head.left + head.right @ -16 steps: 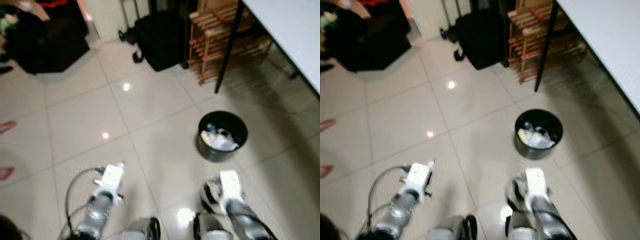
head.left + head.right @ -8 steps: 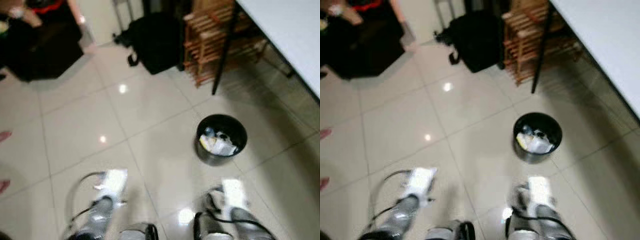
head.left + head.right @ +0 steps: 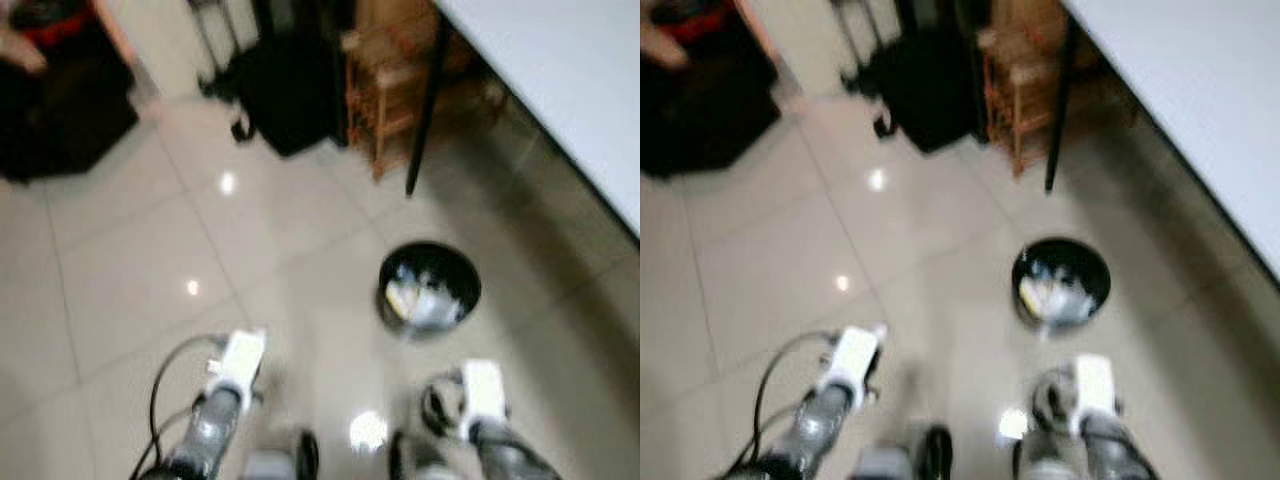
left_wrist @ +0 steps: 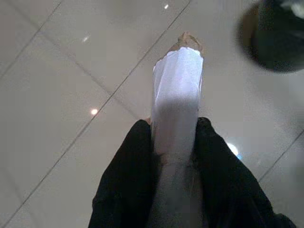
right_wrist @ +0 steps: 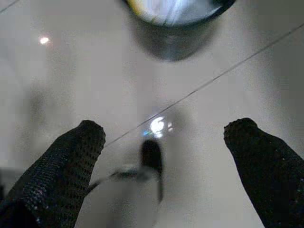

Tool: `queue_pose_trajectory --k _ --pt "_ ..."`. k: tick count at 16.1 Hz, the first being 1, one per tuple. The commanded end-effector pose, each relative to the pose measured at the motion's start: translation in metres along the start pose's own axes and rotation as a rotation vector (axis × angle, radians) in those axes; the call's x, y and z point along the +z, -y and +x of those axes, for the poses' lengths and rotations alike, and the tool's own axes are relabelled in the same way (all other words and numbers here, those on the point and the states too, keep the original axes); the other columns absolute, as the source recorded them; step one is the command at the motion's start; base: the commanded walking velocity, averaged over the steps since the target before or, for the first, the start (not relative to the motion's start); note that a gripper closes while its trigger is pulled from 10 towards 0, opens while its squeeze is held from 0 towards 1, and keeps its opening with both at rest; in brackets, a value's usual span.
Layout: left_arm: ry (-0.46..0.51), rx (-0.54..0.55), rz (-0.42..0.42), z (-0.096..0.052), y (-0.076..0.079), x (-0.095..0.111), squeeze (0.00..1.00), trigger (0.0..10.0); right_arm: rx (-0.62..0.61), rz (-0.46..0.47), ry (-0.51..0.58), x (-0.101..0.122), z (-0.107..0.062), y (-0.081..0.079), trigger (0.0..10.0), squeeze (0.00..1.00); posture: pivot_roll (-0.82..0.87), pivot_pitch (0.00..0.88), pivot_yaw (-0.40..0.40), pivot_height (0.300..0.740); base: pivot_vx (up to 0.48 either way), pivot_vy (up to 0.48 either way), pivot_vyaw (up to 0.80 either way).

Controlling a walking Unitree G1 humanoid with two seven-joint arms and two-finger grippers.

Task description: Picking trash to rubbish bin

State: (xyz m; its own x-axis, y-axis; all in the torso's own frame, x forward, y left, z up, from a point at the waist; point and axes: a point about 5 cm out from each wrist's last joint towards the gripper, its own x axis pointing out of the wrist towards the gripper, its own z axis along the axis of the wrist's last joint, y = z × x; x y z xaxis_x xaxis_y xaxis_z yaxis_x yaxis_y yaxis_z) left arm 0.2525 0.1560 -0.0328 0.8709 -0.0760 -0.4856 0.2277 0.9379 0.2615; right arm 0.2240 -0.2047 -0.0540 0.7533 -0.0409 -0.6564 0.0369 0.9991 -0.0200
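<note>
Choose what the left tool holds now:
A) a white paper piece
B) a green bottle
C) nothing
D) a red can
A: in the left wrist view, the left tool is shut on a white paper piece, its fingers pressing both sides.

Black bag, perhaps wooden rack.

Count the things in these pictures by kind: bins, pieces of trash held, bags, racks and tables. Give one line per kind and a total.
Round black rubbish bin: 1
White paper trash piece held in the left end effector: 1
Black soft bag on the floor: 1
Brown wooden slatted rack: 1
White table with black leg: 1
Total: 5
</note>
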Motion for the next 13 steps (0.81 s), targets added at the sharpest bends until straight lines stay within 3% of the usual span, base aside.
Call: queue_pose_trajectory --k 1,10,13 --pt "-0.057 0.030 0.014 -0.0067 -0.0119 -0.0166 0.00 10.0 0.036 0.014 -0.033 -0.0122 -0.0019 -0.0149 10.0 0.00 0.05 0.270 0.130 0.740 0.277 0.000 -0.80" --pt "-0.048 0.037 0.013 -0.0057 -0.0147 -0.0145 0.00 10.0 0.036 0.015 -0.020 -0.0090 -0.0006 -0.0178 10.0 0.00 0.05 0.256 0.134 0.740 0.272 0.000 -0.05" --pt "-0.045 0.041 0.012 -0.0054 -0.0157 -0.0137 0.00 10.0 0.042 0.012 -0.021 -0.0075 0.0001 -0.0182 10.0 0.00 0.05 0.252 0.133 0.740 0.274 0.000 -0.72"
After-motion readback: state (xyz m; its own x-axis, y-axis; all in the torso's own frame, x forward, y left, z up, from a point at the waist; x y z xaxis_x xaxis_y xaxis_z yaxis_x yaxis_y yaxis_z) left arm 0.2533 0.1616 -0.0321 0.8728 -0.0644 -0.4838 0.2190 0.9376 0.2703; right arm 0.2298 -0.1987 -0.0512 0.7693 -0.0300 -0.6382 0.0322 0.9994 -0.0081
